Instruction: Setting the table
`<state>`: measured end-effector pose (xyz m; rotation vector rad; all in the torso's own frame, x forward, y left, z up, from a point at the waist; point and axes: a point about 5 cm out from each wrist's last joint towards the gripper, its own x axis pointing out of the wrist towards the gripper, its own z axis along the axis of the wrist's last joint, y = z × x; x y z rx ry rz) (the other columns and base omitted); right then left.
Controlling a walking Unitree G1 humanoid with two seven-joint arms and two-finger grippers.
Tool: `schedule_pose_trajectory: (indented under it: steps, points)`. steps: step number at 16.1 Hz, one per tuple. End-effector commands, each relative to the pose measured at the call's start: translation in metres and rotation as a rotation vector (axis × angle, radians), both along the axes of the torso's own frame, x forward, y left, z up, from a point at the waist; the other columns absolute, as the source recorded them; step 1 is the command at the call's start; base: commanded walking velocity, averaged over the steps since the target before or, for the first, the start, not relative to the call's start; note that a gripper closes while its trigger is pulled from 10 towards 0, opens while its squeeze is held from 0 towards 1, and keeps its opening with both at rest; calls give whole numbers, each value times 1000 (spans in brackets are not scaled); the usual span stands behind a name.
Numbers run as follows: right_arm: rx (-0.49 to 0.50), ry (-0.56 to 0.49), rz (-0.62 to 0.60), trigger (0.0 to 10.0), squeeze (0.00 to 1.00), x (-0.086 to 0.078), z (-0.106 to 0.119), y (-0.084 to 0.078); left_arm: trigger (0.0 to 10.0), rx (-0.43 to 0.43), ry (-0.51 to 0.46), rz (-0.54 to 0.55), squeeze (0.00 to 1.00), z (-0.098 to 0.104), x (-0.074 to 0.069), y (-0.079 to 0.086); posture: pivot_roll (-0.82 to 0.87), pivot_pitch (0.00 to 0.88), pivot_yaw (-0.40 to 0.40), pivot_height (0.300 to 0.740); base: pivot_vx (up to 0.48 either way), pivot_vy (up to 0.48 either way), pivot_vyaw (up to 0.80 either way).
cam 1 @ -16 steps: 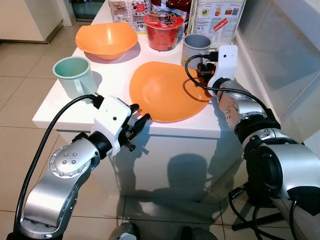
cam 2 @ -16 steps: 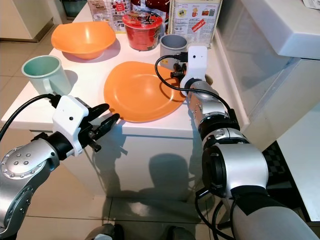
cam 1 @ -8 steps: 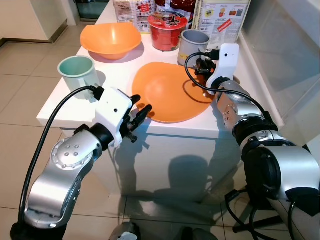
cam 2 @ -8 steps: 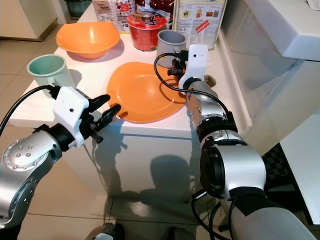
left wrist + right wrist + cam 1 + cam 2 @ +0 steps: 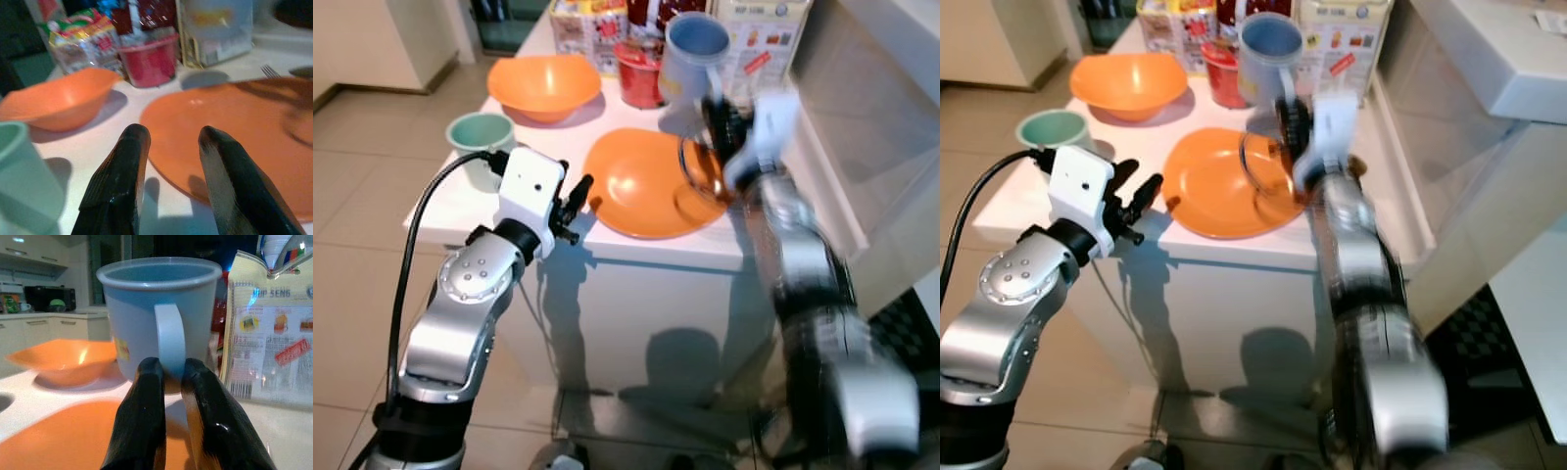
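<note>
Right arm (image 5: 803, 284) motion-blurred

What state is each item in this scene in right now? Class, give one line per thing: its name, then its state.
Blue mug: lifted off the table, upright, held by its handle.
Right gripper: shut on the mug handle.
Left gripper: open, empty, beside the plate's rim.
Orange plate: flat on the table, empty.
Orange bowl: upright, empty.
Green mug: upright on the table.
Red noodle cup: upright.
</note>
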<state>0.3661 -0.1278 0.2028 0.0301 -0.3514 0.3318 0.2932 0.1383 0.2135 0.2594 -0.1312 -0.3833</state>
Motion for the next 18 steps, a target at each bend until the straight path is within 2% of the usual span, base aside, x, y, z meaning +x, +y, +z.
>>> schedule_pose_trajectory:
  steps: [1,4,6,7,10,11,12,15,18]
  points:
    - [9,-70,12,0,0,-6,20,1,10000,-1,-22,12,0,3,1,0,60,0,1,740,0,0,0]
    - [78,-130,-30,0,0,-45,9,-7,10000,-39,-16,25,0,-3,-1,-1,39,0,3,740,0,0,0]
    - [111,-140,-63,0,0,-64,3,-10,10000,-52,-22,22,0,-6,-4,-3,36,0,0,740,0,0,0]
    - [119,-137,-76,0,0,-79,3,-11,10000,-45,-21,21,0,-10,-7,-3,39,0,-3,740,0,0,0]
    - [103,-150,-85,0,0,-101,2,-10,10000,-48,-15,14,0,-14,-14,-3,39,0,-7,740,0,0,0]
    - [78,-138,-88,3373,0,-108,-4,-11,10000,-50,-6,16,0,-18,-16,-1,30,0,-11,740,0,0,0]
    - [54,-121,-93,10000,0,-114,-8,-12,10000,-53,0,18,0,-21,-19,-1,30,0,-12,740,0,0,0]
    - [-19,-62,-57,10000,0,-127,-22,-14,10000,-73,11,8,0,-29,-27,-2,23,0,-17,740,0,0,0]
    - [-49,4,-97,10000,0,-144,-41,-24,10000,-74,14,-7,0,-37,-38,1,24,3,-28,740,0,-203,0]
